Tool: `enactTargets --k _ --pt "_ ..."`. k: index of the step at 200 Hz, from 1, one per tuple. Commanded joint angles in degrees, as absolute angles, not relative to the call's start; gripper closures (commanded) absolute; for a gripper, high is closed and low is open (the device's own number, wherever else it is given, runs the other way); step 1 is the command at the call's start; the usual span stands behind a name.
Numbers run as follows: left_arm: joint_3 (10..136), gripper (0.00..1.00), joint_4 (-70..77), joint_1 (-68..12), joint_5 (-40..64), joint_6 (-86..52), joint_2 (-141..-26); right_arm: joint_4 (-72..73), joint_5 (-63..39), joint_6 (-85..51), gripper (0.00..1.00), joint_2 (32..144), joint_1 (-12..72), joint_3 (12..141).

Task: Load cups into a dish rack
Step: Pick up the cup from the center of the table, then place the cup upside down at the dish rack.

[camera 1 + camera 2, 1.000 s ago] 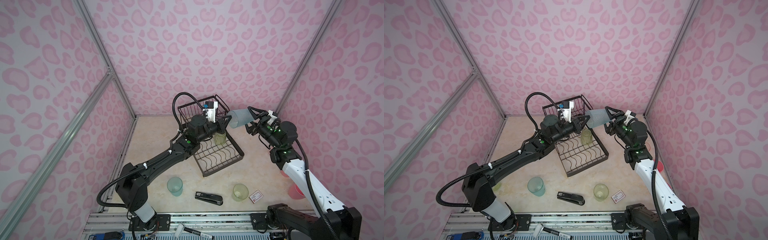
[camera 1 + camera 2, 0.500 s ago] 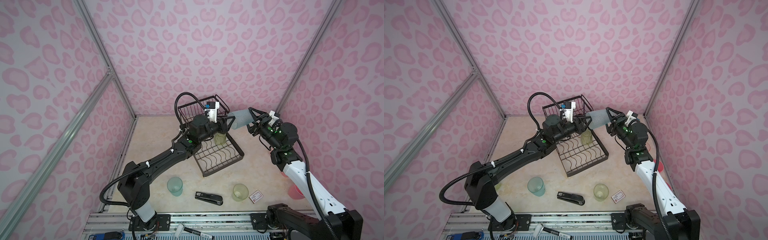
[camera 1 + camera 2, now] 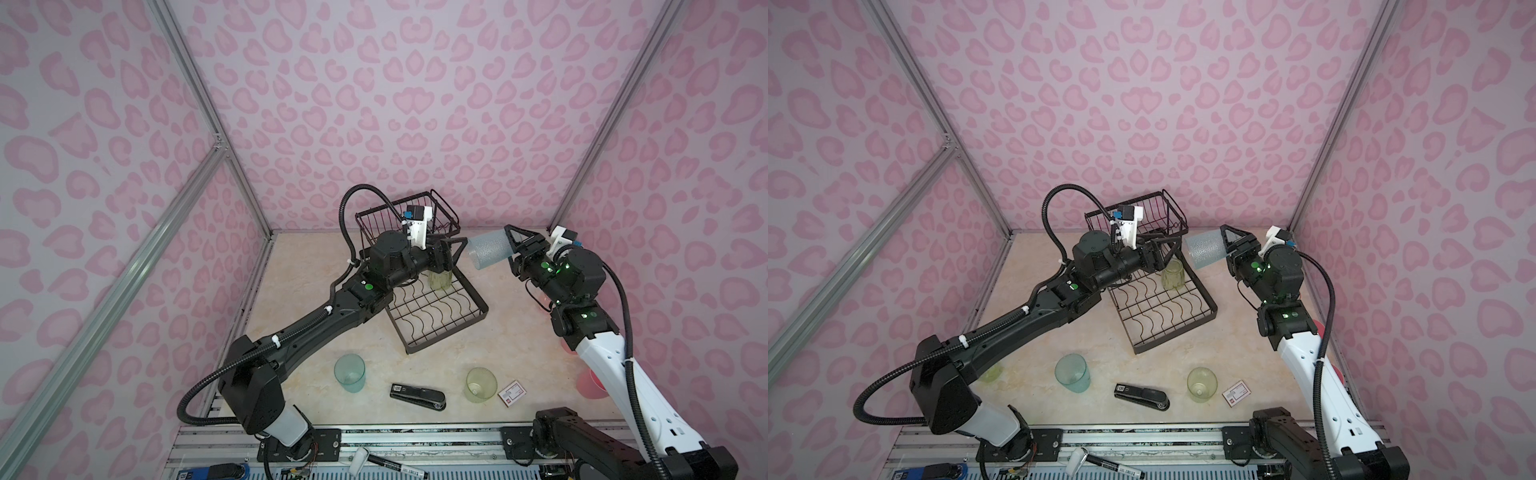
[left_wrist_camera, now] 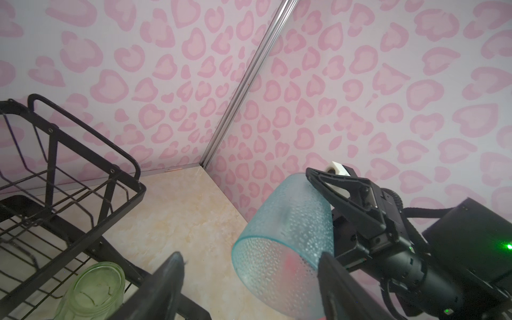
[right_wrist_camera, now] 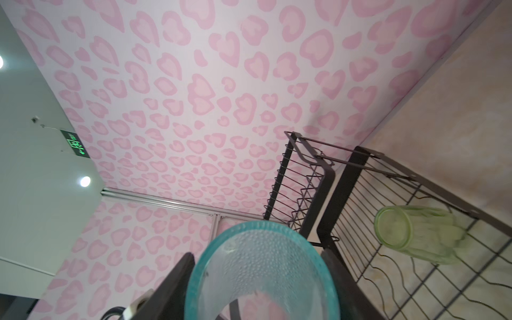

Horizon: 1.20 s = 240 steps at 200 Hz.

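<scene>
Item: frosted teal-blue plastic tumbler (image 3: pixel 486 251), pebbled wall, no handle. It is held off the table, lying on its side just beside the rack's right edge. The right gripper (image 3: pixel 508 249) has its jaws clenched on the tumbler's base end, and the mouth faces the left gripper (image 3: pixel 456 254).

Left gripper: jaws released and spread wide, empty, their tips at the tumbler's mouth. Whether they touch the rim cannot be told.

Black wire two-tier dish rack (image 3: pixel 446 332): stands at the back middle of the table. It has a wide lower tray with wavy dividers and a smaller raised basket behind it.

Translucent yellow-green ribbed tumbler (image 3: pixel 440 280): in the lower tray at its far right corner, mouth down, directly below the left gripper.

On the beige marbled table (image 3: pixel 311 291), near the front edge and well apart from the rack:
- Translucent teal cup (image 3: pixel 350 374), upright.
- Black stapler (image 3: pixel 417 397), lying flat.
- Translucent yellow-green cup (image 3: pixel 481 384), upright.
- Small white and red card (image 3: pixel 512 392), just beside that cup.
- Pink cup (image 3: pixel 590 384), at the right edge, partly hidden by the right arm.
- Second yellow-green cup (image 3: pixel 990 373), mostly hidden behind the left arm in a top view.
</scene>
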<state>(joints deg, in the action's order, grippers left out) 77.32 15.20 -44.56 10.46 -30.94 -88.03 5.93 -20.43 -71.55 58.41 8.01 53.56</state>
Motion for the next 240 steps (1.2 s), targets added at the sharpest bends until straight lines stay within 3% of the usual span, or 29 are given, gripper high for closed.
enactTargets --k 1,32,87,109,186,240 --pt "75.17 0.17 11.58 -44.44 8.96 -28.31 -84.7 -3.2 -15.2 -57.85 0.55 56.86 8.1 53.75" --pt "74.37 0.12 3.57 -44.3 6.19 -26.84 -80.55 -9.62 -5.73 -44.26 0.55 55.53 11.24 52.89" --pt "74.9 0.07 -14.74 -43.88 -3.0 -25.16 -73.03 -9.85 19.85 -23.18 0.55 62.36 30.31 51.65" --pt "73.74 0.06 -20.11 -42.94 -4.7 -24.88 -69.52 -6.35 25.19 -19.07 0.54 66.03 34.48 50.14" --pt "66.65 0.06 -30.52 -37.52 -7.29 -24.26 -57.69 10.14 28.31 -11.62 0.54 74.34 37.18 43.43" --pt "64.14 0.06 -31.12 -35.74 -7.83 -23.86 -56.07 21.14 28.56 -9.54 0.54 78.49 37.61 39.99"
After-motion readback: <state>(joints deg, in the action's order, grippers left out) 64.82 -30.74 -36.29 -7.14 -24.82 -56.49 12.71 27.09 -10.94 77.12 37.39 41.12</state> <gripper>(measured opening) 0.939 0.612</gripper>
